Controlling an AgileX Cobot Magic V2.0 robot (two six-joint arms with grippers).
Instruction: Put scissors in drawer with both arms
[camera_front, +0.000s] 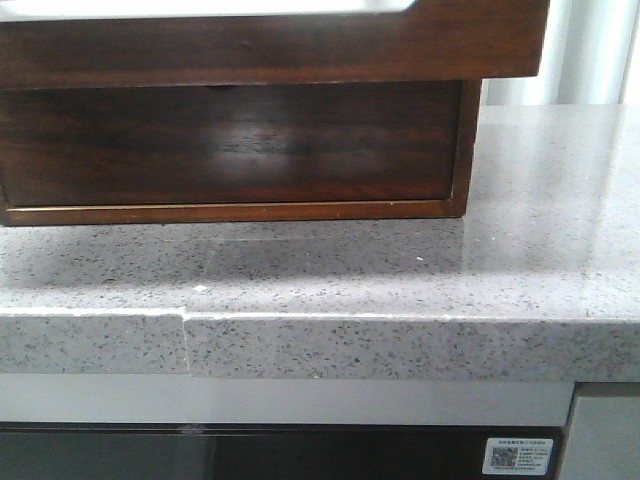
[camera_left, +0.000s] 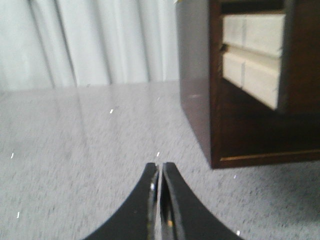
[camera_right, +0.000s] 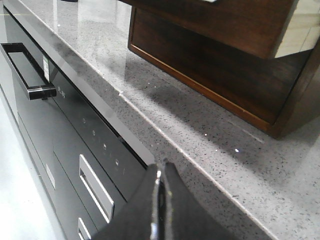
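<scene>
The scissors are not in any view. The drawer (camera_front: 270, 45) is a dark reddish-brown glossy wood front at the top of the front view. It stands out past the cabinet body (camera_front: 230, 150), with a white strip at its top edge. It also shows in the right wrist view (camera_right: 215, 20). My left gripper (camera_left: 160, 167) is shut and empty above the grey speckled counter (camera_left: 90, 165), beside the cabinet's side (camera_left: 195, 95). My right gripper (camera_right: 161, 167) is shut and empty, in front of the counter's front edge (camera_right: 150, 125). Neither gripper shows in the front view.
The cabinet stands on the grey stone counter (camera_front: 540, 260), which has a seam (camera_front: 185, 320) in its front edge. Below the counter is a black appliance front (camera_right: 90, 135) with a bar handle (camera_right: 30, 70). White curtains (camera_left: 85, 40) hang behind the counter. Pale drawer sides (camera_left: 250, 55) show inside the cabinet.
</scene>
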